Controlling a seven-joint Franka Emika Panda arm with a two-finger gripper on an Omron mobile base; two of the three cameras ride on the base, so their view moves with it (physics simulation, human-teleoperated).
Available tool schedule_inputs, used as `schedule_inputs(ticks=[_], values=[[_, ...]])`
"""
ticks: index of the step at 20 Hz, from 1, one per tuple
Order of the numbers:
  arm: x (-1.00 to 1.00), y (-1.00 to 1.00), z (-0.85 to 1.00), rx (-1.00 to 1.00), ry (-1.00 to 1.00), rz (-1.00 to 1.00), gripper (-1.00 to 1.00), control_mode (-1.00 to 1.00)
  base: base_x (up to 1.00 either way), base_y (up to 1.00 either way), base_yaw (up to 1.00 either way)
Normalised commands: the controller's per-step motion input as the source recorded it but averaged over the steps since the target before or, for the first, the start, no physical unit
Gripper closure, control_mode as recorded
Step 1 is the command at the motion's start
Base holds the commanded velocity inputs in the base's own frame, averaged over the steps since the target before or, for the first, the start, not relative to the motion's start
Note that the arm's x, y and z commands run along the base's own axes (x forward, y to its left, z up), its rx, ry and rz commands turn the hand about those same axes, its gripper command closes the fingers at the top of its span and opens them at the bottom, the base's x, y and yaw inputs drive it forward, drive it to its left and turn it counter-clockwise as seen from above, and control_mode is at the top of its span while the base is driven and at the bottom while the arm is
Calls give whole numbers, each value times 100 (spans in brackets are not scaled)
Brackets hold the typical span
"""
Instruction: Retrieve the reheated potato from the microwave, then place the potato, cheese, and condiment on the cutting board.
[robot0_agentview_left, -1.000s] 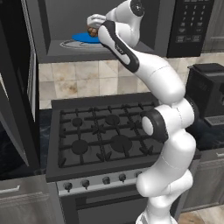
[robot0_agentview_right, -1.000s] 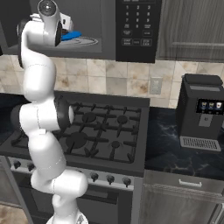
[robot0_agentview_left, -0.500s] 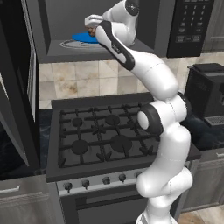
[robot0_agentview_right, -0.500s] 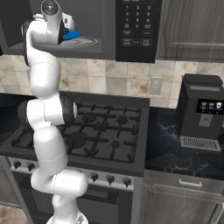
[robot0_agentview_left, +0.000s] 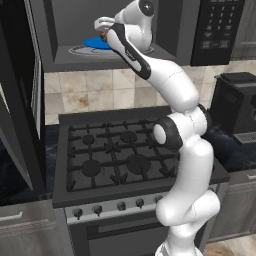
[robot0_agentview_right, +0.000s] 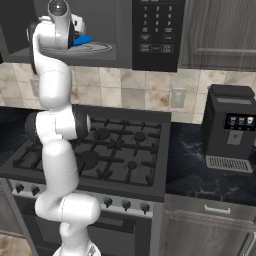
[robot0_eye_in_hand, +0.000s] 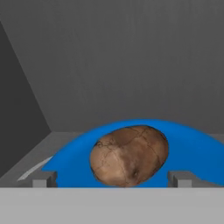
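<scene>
Your hand (robot0_eye_in_hand: 112, 179) has pushed deeper into the microwave (robot0_agentview_left: 210, 30); wide open, it is still just short of the potato (robot0_eye_in_hand: 129, 155); move further down and onto it next, before closing.

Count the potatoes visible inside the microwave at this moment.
1. The potato lies on the blue plate inside the microwave, just beyond the open gripper's fingertips. Nothing else shows on the plate.

Flat, even rendered light — no glare. Microwave (robot0_agentview_left: 125, 35) cavity is dim, darkest at 9 o'clock in hand view; base views are slightly soft.
</scene>
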Motion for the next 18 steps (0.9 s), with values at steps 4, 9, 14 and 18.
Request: schedule_inputs(ticks=[4, 9, 14, 18], values=[[3, 0, 0, -6, 7, 0, -100, -100, 0, 0, 0], [0, 1, 0, -7, 3, 0, -100, -100, 0, 0, 0], [1, 2, -3, -8, 0, 0, -100, -100, 0, 0, 0], [1, 0, -9, -11, 0, 0, -100, -100, 0, 0, 0]])
